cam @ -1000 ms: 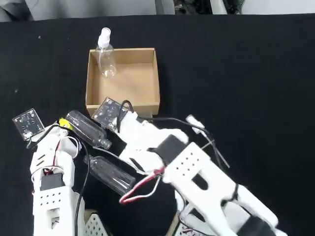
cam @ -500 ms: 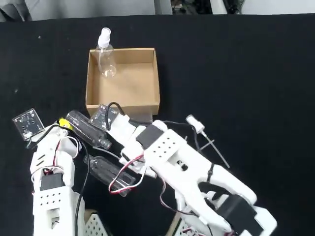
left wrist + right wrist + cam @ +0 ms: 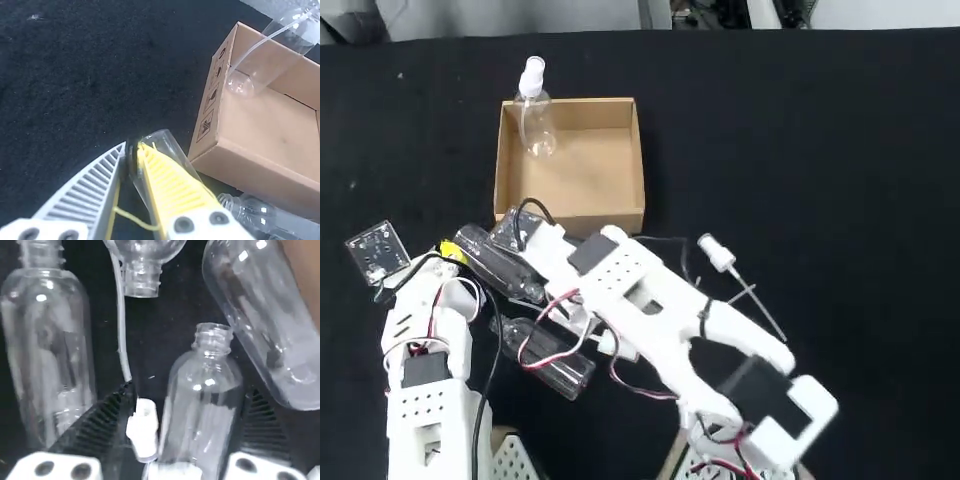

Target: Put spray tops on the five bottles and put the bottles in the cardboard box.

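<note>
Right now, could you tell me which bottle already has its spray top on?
The bottle leaning in the cardboard box; the bottles by the arms have bare necks.

The bottles are clear, cardboard box brown, table black, spray top seemingly white.

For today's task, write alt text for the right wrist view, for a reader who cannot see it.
The right gripper is open around an uncapped clear bottle lying on the black table. A white spray top lies beside that bottle, inside one finger. Three more clear bottles lie close around it.
</note>
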Tool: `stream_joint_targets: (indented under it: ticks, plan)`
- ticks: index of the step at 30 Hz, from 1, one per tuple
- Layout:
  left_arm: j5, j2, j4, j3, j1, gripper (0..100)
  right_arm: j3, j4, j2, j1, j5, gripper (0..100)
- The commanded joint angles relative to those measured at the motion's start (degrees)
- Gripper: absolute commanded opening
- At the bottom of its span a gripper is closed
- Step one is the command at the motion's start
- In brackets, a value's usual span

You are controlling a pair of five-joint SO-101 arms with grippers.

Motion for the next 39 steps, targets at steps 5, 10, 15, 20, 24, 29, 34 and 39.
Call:
stream_joint_targets:
  ticks: [5,10,15,20,24,29,34,39]
  plan:
    - [-0.53,-0.79,-1.49,-0.84,-0.48,3,-4.79,-0.09,3.3,2.29,1.93,21.1]
    - [-0.53,-0.79,-1.49,-0.84,-0.48,3,-4.62,-0.09,4.09,2.37,1.93,23.8]
    - [-0.53,-0.79,-1.32,-0.84,-0.48,3,-3.82,0.0,4.09,2.46,2.02,23.7]
    - [-0.53,-0.79,-1.23,-0.84,-0.48,3,-2.77,0.09,4.09,4.31,4.75,23.8]
    - [-0.53,-0.79,-1.23,-0.84,-0.48,3,-2.68,0.09,4.09,5.45,5.27,23.8]
    - [-0.53,-0.79,-1.14,-0.84,-0.48,3,-2.59,0.44,4.18,5.27,6.59,23.8]
    - [-0.53,-0.79,-1.14,-0.84,-0.48,3,-1.89,0.26,4.18,5.36,6.86,23.8]
    - [-0.53,-0.79,-1.14,-0.84,-0.48,3,-0.57,0.09,4.18,5.27,8.88,23.7]
